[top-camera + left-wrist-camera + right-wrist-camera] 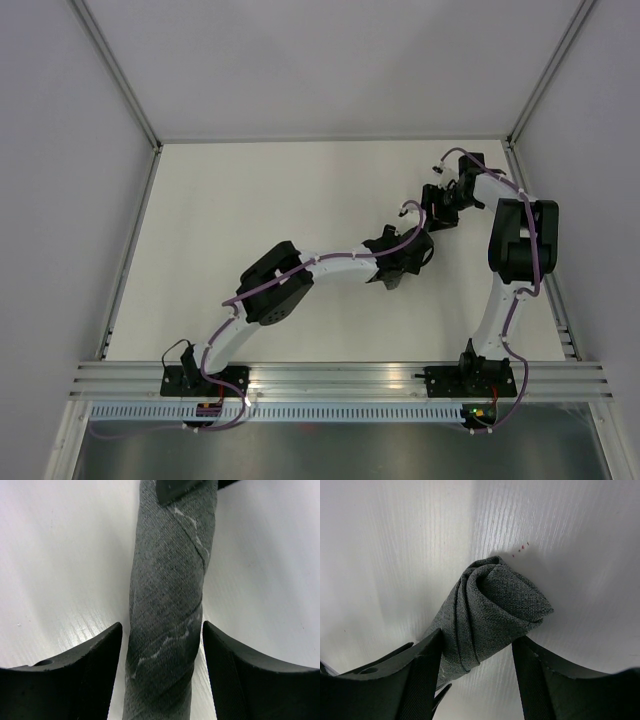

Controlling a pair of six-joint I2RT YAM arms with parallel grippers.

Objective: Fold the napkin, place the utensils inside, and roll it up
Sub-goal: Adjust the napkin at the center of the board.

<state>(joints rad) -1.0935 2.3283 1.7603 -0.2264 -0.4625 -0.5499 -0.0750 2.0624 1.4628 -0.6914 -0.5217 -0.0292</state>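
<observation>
napkin: dark grey woven cloth napkin, rolled into a tube on the white table, right of centre.
handling: judged soft, light, prone to unrolling; best pinched across mid-roll.
left gripper: parted astride the roll, slight gap seen.
right gripper: set against the roll's end; grip cannot be told.
hidden: utensils unseen; roll masked by arms from above.

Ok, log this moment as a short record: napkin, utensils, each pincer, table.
napkin: rolled into a tight dark grey tube, lying on the white table
utensils: none visible; cannot tell whether they are inside the roll
left pincer: open, straddling the roll, slim gaps on both sides
right pincer: fingers flank the roll's spiral end, seemingly touching it; grip unclear
stage: roll formed
</observation>
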